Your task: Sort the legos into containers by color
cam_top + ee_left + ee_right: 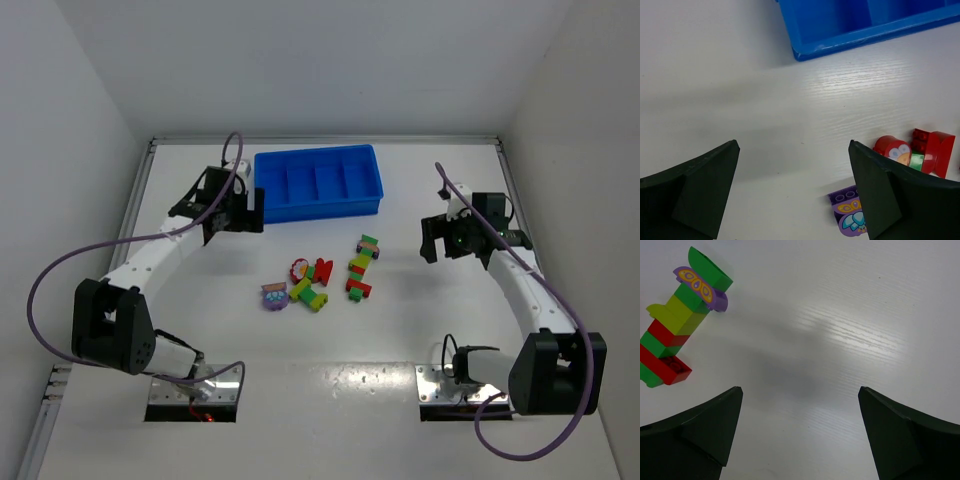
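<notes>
The legos lie in the middle of the table in two groups. A purple brick [274, 296], a red cluster [312, 270] and a yellow-green and green cluster [309, 294] form one. A stacked chain of green, yellow-green and red bricks [361, 267] forms the other. The blue tray [318, 182] with its four compartments stands at the back. My left gripper [234, 213] hangs open just left of the tray's near corner [800, 52], with bare table between its fingers; the purple brick [847, 212] shows by the right finger. My right gripper [452, 238] stands open to the right of the chain [680, 332], holding nothing.
White walls enclose the table on the left, back and right. Purple cables loop from both arms. The arm bases [195, 390] sit at the near edge.
</notes>
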Available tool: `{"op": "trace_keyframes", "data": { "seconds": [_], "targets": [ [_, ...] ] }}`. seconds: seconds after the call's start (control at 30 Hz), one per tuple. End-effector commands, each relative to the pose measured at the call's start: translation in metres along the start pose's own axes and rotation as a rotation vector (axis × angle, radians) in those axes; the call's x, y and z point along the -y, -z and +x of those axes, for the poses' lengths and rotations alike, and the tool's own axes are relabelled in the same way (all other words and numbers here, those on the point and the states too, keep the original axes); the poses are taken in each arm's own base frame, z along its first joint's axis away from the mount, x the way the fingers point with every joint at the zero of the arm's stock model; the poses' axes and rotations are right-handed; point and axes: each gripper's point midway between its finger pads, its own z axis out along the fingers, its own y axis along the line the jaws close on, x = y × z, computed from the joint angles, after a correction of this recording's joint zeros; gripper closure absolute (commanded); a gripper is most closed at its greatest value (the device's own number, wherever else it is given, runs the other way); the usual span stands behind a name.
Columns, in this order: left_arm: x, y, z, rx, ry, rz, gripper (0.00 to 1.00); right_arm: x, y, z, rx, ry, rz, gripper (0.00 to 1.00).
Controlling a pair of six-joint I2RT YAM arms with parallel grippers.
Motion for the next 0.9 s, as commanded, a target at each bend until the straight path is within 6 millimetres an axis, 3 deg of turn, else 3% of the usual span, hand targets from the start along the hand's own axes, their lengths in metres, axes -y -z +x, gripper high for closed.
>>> {"op": "trace_keyframes", "data": {
  "seconds": [0.0,0.1,0.17,0.2,0.3,0.33,0.37,0.4,0.43,0.5,0.53,0.57,0.67,0.77,0.87],
  "targets": [
    [0.015,0.005,-0.002,0.016,0.013,0.068,0.03,0.001,0.003,-0.005,0.028,0.013,0.002,0.0],
    [0.051,0.013,0.0,0.005,0.047,0.203,0.04,0.001,0.003,-0.005,0.028,0.013,0.002,0.0],
    [0.082,0.012,0.014,-0.036,0.006,0.265,0.04,0.002,0.001,-0.005,0.028,0.013,0.002,0.0],
    [0.093,0.012,0.013,-0.03,-0.004,0.274,0.09,0.002,0.002,-0.009,0.037,0.016,0.004,0.0],
    [0.144,0.017,0.006,0.021,-0.097,0.261,0.14,0.008,0.005,-0.012,0.047,-0.005,0.019,0.0],
    [0.156,0.015,0.016,-0.004,-0.113,0.277,0.14,0.008,0.005,-0.012,0.047,-0.006,0.02,0.0],
    [0.165,0.016,0.005,0.032,-0.117,0.251,0.14,0.009,0.006,-0.016,0.055,-0.003,0.022,0.0],
    [0.175,0.007,0.011,0.012,-0.121,0.233,0.14,0.012,0.007,-0.016,0.056,-0.012,0.03,0.0],
    [0.195,0.011,0.007,0.044,-0.143,0.227,0.14,0.016,0.007,-0.015,0.056,-0.02,0.037,0.0],
    [0.217,0.008,0.01,0.049,-0.166,0.222,0.14,0.021,0.011,-0.022,0.089,-0.031,0.055,0.0],
    [0.235,0.001,0.029,0.019,-0.209,0.215,0.14,0.021,0.011,-0.022,0.089,-0.031,0.055,0.0],
    [0.246,0.002,0.024,0.028,-0.206,0.208,0.14,0.028,0.014,-0.022,0.098,-0.045,0.075,0.0],
    [0.278,-0.007,0.035,0.012,-0.229,0.202,0.14,0.038,0.019,-0.022,0.107,-0.062,0.106,0.0],
    [0.297,-0.016,0.049,-0.016,-0.256,0.208,0.14,0.04,0.021,-0.014,0.095,-0.074,0.12,0.0],
    [0.3,-0.024,0.056,-0.04,-0.267,0.205,0.14,0.042,0.023,-0.009,0.088,-0.074,0.127,0.0]
  ]
}}
